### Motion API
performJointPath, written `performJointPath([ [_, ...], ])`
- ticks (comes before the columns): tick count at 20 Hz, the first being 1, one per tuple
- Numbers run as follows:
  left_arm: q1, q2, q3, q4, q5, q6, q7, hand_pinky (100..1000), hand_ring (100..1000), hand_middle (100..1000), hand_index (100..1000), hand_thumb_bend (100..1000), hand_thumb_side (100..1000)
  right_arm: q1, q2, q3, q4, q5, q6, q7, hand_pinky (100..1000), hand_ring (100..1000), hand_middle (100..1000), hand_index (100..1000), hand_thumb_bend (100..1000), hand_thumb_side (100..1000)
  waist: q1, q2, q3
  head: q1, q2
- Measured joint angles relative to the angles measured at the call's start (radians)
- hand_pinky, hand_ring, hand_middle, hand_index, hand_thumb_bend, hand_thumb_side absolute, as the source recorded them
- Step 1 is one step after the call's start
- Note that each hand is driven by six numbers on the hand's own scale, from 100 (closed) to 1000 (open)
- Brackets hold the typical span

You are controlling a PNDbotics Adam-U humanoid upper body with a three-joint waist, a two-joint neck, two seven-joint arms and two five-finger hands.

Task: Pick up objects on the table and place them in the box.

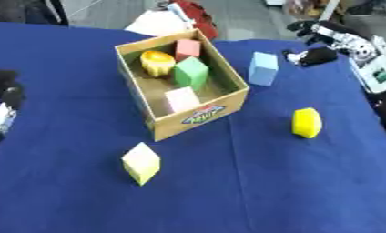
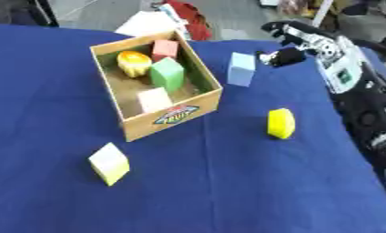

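Left eye view: cardboard box (image 1: 198, 119) sits open-topped on the blue table (image 1: 252, 191), a bit left of centre, turned at an angle, printed logo on its near wall. Four things lie inside it: orange-yellow rounded object (image 1: 157, 62) at far left, red block (image 1: 187, 48) at the far corner, green block (image 1: 191, 73) in the middle, pale pink block (image 1: 182, 98) nearest the front wall.

Three things sit on the cloth outside the box. Light blue block (image 1: 263, 68) stands upright just right of the box, close to its right wall but apart from it. Yellow rounded block (image 1: 306, 123) sits further right and nearer, well apart from the box. Pale yellow cube (image 1: 141, 163) rests flat on a face, turned at an angle, in front of the box's near-left corner, apart from it.

Right hand (image 2: 288, 57) comes in from the upper right on a black and silver arm, dark fingers just beside the light blue block, right of it, no contact visible. It grasps nothing; whether its fingers are curled or straight, I cannot tell. Left hand (image 1: 3, 98) shows at the left edge, dark and partly cut off, over the cloth; finger state cannot tell.
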Motion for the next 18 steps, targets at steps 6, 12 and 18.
performJointPath([
  [6, 0.000, -0.010, 0.000, -0.004, 0.000, -0.009, -0.025, 731, 603, 581, 780, 235, 597, -0.008, 0.013, -0.004, 0.023, 0.071, -0.029, 0.010, 904, 987, 986, 1000, 309, 334, 0.000, 0.000, 0.013, -0.018, -0.006],
  [12, 0.000, -0.014, 0.000, -0.010, 0.000, -0.018, -0.049, 729, 594, 572, 780, 225, 602, -0.009, 0.016, -0.009, 0.041, 0.112, -0.031, 0.021, 898, 977, 977, 1000, 309, 335, 0.000, 0.010, 0.039, -0.024, -0.018],
  [18, 0.000, -0.021, 0.000, -0.015, 0.000, -0.022, -0.059, 728, 590, 568, 781, 221, 603, -0.009, 0.015, -0.024, 0.072, 0.112, -0.021, 0.003, 890, 970, 970, 1000, 297, 345, 0.000, 0.024, 0.062, -0.024, -0.032],
])
